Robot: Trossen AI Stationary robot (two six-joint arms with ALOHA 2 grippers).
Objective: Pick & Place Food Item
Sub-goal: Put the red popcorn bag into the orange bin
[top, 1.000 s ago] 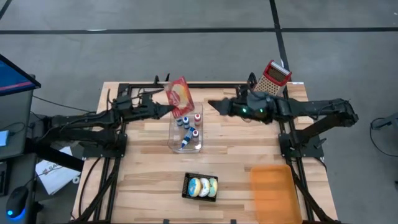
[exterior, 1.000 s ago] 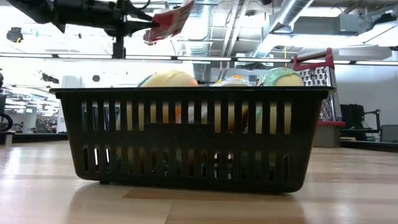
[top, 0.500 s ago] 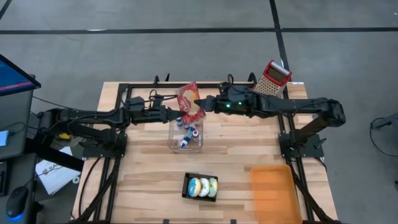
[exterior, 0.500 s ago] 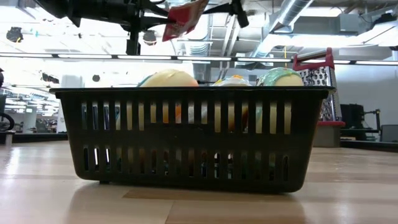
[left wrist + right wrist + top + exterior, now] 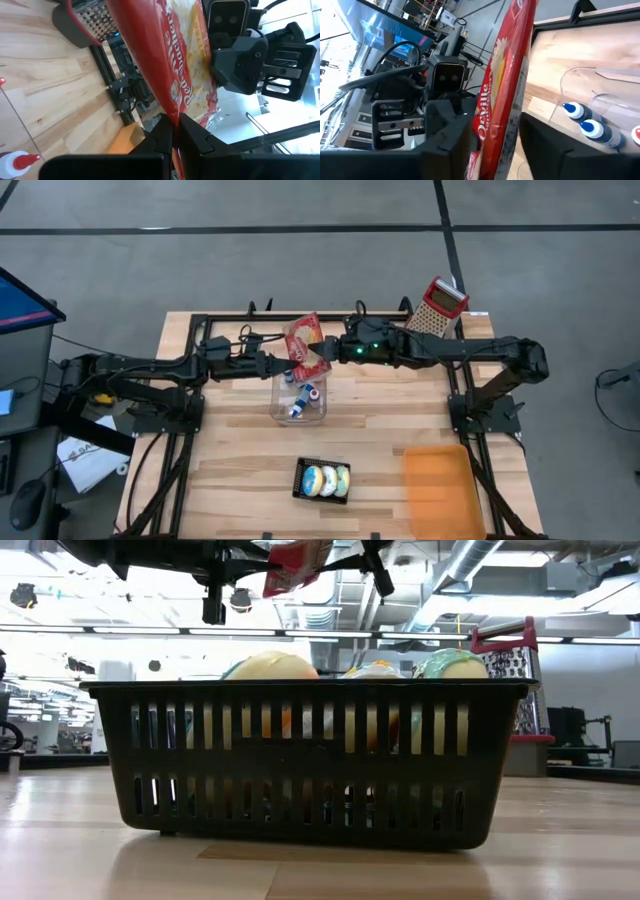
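A red popcorn bag (image 5: 305,348) hangs in the air above a clear bin (image 5: 298,402) of small bottles, near the table's far middle. My left gripper (image 5: 278,366) reaches in level from the left and is shut on the bag (image 5: 165,55). My right gripper (image 5: 322,352) comes from the right, open. Its two fingers (image 5: 451,145) stand close on either side of the bag (image 5: 505,95). In the low view the bag (image 5: 296,558) shows high above the black basket (image 5: 300,760). My left gripper pinches the bag's thin sealed edge (image 5: 173,114) between its two fingers, which come level from the table's left. The bag sticks out beyond the fingertips, lifted clear of everything. My right gripper's fingers flank the bag's two faces; I cannot tell whether they touch it.
A black basket (image 5: 322,480) of round food items sits near the front middle. An orange tray (image 5: 440,485) lies at the front right. A red-handled grater (image 5: 440,305) stands at the far right. Bare wood lies at the front left.
My left gripper has carried the bag toward the table's right, over the clear bin, then held still. My right gripper has come toward the left and down until its fingers stand around the bag. The bag still shows its broad face to the high view.
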